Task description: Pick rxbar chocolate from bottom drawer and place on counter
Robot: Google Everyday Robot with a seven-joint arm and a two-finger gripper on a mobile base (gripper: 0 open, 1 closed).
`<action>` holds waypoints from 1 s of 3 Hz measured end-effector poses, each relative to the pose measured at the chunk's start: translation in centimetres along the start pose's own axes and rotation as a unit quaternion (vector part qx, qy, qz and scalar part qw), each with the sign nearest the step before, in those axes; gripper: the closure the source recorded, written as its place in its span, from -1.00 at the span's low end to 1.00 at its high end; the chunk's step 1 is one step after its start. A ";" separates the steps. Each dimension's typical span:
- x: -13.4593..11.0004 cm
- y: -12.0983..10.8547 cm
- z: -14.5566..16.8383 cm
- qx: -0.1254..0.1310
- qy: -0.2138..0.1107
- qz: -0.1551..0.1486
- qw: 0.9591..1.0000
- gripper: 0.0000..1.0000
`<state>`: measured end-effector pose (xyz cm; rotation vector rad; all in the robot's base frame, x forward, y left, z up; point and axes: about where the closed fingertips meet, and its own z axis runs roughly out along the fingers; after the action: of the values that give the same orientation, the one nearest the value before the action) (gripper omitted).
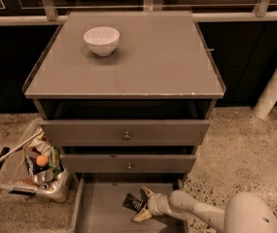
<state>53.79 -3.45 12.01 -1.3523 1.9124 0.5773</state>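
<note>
The rxbar chocolate [131, 201], a small black wrapped bar, lies on the floor of the bottom drawer [99, 212], which is pulled out at the foot of the cabinet. My gripper [142, 205] reaches in from the right, low inside this drawer. It is open, with one pale fingertip [146, 192] behind the bar's right end and the other [140, 217] in front of it. The counter [147, 57] is the wide grey top above.
A white bowl [101, 40] stands on the counter's back left. Two knobbed drawers [126, 135] sit nearly closed above the open one. A clear bin of trash [36, 166] stands on the floor left of the cabinet. A white post [276, 84] rises at right.
</note>
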 end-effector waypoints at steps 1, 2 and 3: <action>0.0 0.0 0.0 0.000 0.000 0.000 1.000 -0.41; 0.0 0.0 0.0 0.000 0.000 0.000 1.000 0.06; 0.0 0.0 0.0 0.000 0.000 0.000 1.000 0.53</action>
<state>53.78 -3.44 12.01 -1.3524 1.9123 0.5775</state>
